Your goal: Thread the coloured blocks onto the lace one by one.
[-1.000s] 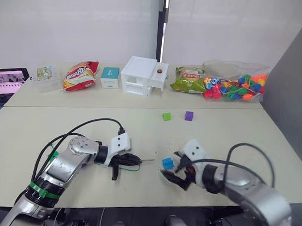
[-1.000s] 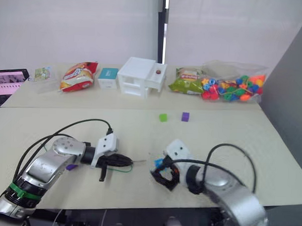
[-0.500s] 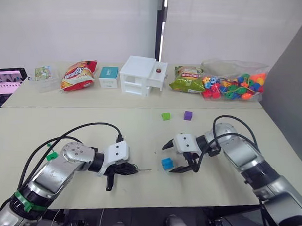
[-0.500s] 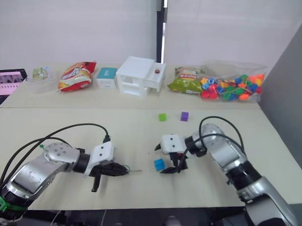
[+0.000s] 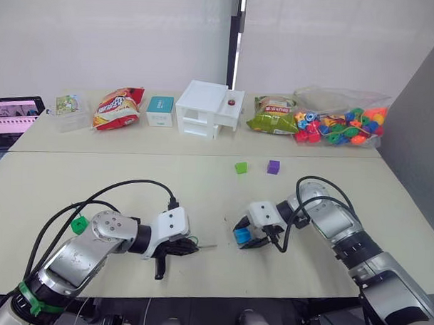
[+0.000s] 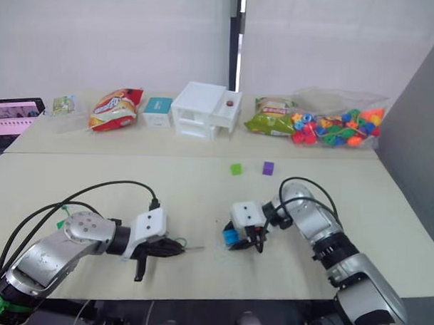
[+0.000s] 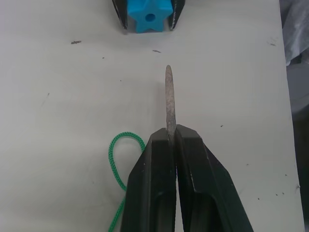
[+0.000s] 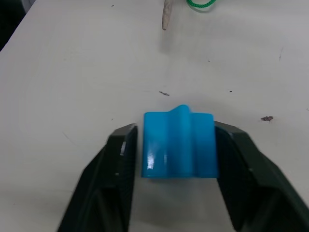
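The left gripper [image 7: 171, 137] pinches the stiff pale needle tip of the thin green lace [image 7: 167, 99] between closed fingers, low over the pale table [image 5: 131, 181], the tip pointing right. Just to its right, the right gripper [image 8: 176, 145] has its black fingers set on either side of a blue star-shaped plastic block [image 8: 178, 144], touching it. A light green cube [image 5: 240, 167] and a purple cube [image 5: 273, 166] lie farther back.

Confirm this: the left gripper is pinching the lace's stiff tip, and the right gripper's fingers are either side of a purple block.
Wrong colour. In the right wrist view the block between the right gripper fingers is blue, not purple. The left gripper does pinch the lace by its stiff tip.
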